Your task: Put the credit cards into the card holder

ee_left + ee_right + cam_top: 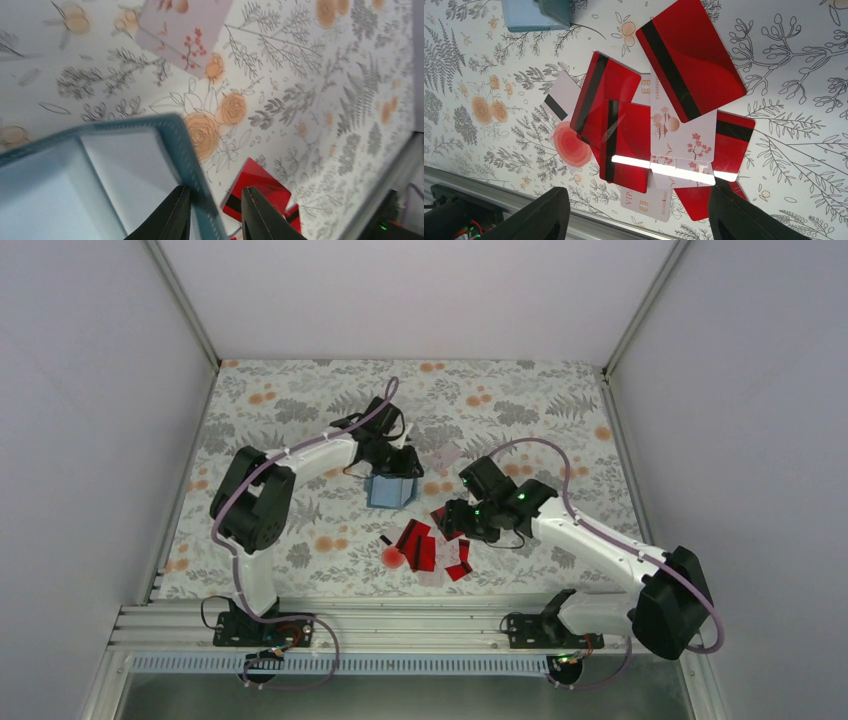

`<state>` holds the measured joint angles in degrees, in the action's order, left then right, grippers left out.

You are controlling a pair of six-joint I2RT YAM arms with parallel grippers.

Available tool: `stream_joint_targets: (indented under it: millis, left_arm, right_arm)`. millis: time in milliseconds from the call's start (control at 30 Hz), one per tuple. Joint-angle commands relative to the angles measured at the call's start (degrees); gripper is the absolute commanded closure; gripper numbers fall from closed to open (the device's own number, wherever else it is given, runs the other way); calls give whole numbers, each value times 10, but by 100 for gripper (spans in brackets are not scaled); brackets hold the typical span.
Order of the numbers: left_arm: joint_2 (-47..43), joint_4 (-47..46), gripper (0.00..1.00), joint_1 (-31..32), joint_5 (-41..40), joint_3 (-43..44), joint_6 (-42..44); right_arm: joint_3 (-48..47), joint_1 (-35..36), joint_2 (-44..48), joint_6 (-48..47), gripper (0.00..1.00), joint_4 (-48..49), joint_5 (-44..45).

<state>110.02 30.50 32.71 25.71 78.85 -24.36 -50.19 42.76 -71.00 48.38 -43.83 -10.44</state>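
1. Red credit cards [689, 60]: five that I can see, in one messy pile.
2. Pale credit cards [681, 132]: at least four in the pile. They lie under each other, so the count is not sure. Two more pale cards lie apart from the pile.
3. Teal card holder [390, 490]: one.
4. Round red print on a pale card: one.
5. Black stripe on a pale card: one.
6. Robot arms: two, a left arm [300, 455] and a right arm [590, 535].

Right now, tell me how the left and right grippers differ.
The left gripper has narrow jaws straddling one edge of the card holder. The right gripper stands wide open, touching nothing. The left sits at the holder, while the right hovers over the credit cards. Both have black fingers.
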Motion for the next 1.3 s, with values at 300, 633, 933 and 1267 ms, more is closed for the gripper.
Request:
stream_joint_targets:
  millis: [300, 633, 933, 1267]
  left_arm:
    - [14, -121, 78, -52, 130, -75, -32]
    - [75, -200, 76, -65, 235, -85, -63]
    - [50, -169, 89, -69, 155, -75, -90]
    - [12, -36, 92, -63, -11, -53, -35]
  right_arm:
    - [-29, 19, -25, 5, 29, 12, 23]
    - [-39, 19, -36, -33, 27, 14, 26]
    - [-46, 19, -38, -70, 27, 4, 44]
    - [-54, 19, -64, -111, 25, 5, 48]
